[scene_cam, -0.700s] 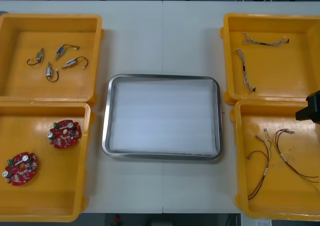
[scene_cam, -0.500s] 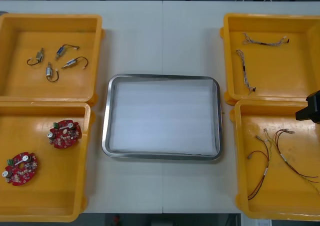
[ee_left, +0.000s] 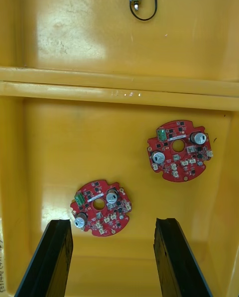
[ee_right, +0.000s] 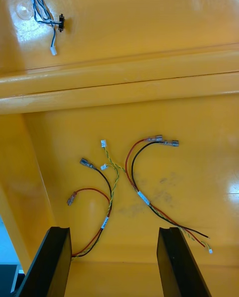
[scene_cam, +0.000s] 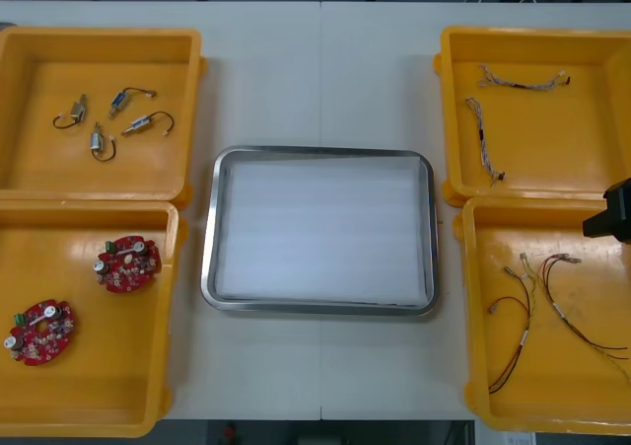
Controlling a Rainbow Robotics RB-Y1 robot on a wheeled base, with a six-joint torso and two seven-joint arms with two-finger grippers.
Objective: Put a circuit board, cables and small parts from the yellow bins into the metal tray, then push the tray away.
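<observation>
**Front view with both wrist views: the opening of the loading sequence.** Across the successive front pictures nothing shifts. The right claw (ee_right: pixel 113 237) keeps its station over the near right yellow plastic bin (scene_cam: pixel 471 307), and every item lies where it lay.

The shiny metal tray with a white inside (scene_cam: pixel 209 258) sits at the middle of the light desk (scene_cam: pixel 325 60), between the bins, and holds nothing.

- **Right claw:** its black fingers are spread and pinch nothing. It hovers over the thin red, yellow and black cables (scene_cam: pixel 523 312) on that bin's floor, and one bundle ends just ahead of the gap between the fingers.
- **Left claw (ee_left: pixel 113 227):** its fingers are likewise spread and bare. It is poised above the near left yellow plastic bin (scene_cam: pixel 168 297). One round red circuit board (ee_left: pixel 101 207) lies just ahead of the fingers, and a second round red circuit board (ee_left: pixel 179 150) lies farther off.
- **Far bins:** the small metal parts with wire tails (scene_cam: pixel 110 121) and the twisted blue and white cables (scene_cam: pixel 485 137) lie untouched.

**Judgement:** the stillness reads as a pause before the first descent. No item is loaded yet, so the whole task remains. Either claw appears placed to begin.
</observation>
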